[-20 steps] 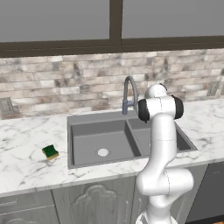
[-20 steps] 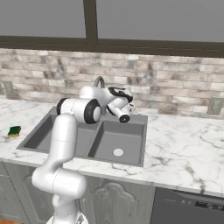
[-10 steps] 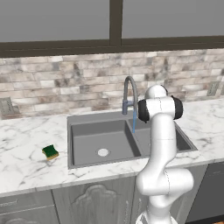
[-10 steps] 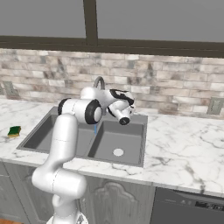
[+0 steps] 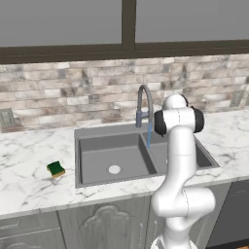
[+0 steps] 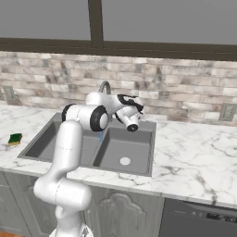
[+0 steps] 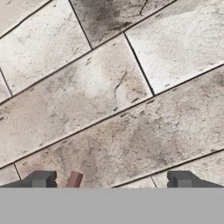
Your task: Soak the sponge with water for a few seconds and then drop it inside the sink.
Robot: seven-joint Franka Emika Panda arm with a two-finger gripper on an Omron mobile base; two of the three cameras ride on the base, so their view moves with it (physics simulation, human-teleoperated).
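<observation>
The sponge (image 5: 56, 169) (image 6: 15, 139), dark green over yellow, lies on the marble counter left of the sink (image 5: 78, 146) (image 6: 139, 172), far from the arm. A thin blue stream of water (image 5: 148, 136) (image 6: 100, 136) falls from the gooseneck faucet (image 5: 144, 103) (image 6: 105, 86) by the divider between the two basins. My hand (image 6: 130, 115) hovers above the right basin beside the faucet and points at the brick wall. In the hand view my gripper (image 7: 110, 179) is open, its fingertips (image 7: 41, 178) wide apart with a short reddish rod showing between them, close to the bricks.
Marble counter (image 5: 29, 185) (image 6: 199, 157) runs on both sides of the sink. The brick backsplash (image 5: 73, 92) stands right behind the faucet, under a dark window frame. Wall outlets (image 5: 7, 117) (image 6: 227, 111) sit at the far sides. A dishwasher front (image 6: 199, 217) is below right.
A blue stream of water now falls from the faucet; one second ago none showed. The hand has shifted a little beside the faucet. The sponge has not moved.
</observation>
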